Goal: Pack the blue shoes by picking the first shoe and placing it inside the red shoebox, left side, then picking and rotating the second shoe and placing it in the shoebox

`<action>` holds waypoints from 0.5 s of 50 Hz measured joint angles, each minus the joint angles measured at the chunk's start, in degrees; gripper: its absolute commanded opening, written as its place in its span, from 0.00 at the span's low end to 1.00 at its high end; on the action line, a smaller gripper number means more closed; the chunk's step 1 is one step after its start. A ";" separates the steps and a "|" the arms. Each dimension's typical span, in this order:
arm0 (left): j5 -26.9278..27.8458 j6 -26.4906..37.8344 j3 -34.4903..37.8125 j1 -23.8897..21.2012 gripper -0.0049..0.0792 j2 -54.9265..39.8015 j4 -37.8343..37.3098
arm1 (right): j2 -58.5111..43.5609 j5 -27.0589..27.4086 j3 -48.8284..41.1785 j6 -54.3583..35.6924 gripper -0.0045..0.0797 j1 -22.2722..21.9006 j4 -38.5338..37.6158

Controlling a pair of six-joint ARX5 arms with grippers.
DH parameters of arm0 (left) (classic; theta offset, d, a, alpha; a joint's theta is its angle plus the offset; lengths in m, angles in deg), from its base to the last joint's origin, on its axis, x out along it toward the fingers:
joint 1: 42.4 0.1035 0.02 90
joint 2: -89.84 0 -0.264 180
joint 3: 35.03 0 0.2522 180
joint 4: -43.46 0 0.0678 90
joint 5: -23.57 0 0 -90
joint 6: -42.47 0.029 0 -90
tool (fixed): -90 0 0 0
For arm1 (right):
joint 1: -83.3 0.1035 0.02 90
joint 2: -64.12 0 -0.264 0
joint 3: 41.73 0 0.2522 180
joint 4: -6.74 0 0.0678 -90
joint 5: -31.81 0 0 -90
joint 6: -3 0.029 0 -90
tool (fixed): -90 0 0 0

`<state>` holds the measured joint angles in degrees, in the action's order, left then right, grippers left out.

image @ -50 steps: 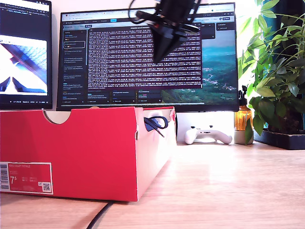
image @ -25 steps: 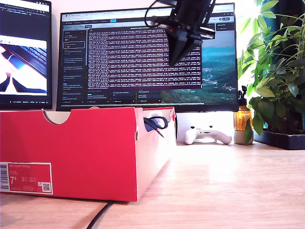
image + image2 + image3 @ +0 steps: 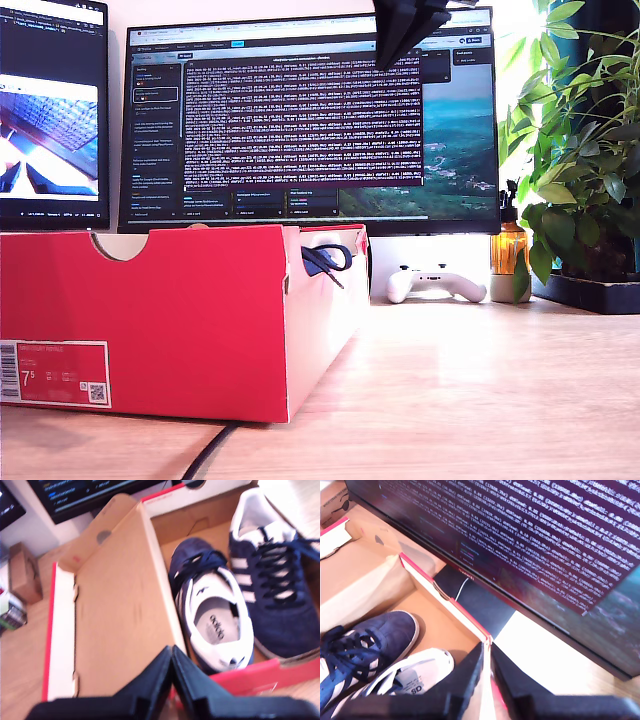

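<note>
The red shoebox [image 3: 200, 320] stands on the exterior view's left, its "7.5" label facing the camera. Dark laces [image 3: 326, 260] hang over its rim. Both blue shoes lie side by side inside it, heel to toe: one [image 3: 215, 625] shows its white lining, the other [image 3: 272, 590] its laces and stripes. My first gripper [image 3: 172, 652] is shut and empty above the box's red wall [image 3: 250, 677]. My second gripper [image 3: 487, 647] is shut and empty over the box's rim [image 3: 445, 600] by the monitor, with a navy toe [image 3: 390, 625] below. An arm's gripper [image 3: 392, 50] hangs high, above and right of the box.
The box's open lid [image 3: 120, 605] lies flat beside the shoes. A large monitor [image 3: 310, 120] stands behind the box. A white game controller [image 3: 437, 283], an amber bottle [image 3: 510, 250] and a plant [image 3: 580, 150] are on the exterior view's right. A black cable [image 3: 210, 450] runs under the box.
In the exterior view the arm has risen and moved right, and now shows only at the top edge. The shoebox and laces have not moved.
</note>
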<state>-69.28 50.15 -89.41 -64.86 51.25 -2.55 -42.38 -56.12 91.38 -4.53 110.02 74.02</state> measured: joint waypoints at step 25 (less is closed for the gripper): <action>9.62 0.92 -0.02 4.50 0.04 -3.21 13.84 | 18.25 0.31 -30.12 1.31 0.04 -0.79 -20.33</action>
<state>-59.66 51.07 -89.43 -60.35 48.04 11.28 -24.13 -55.81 61.26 -3.21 109.24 53.69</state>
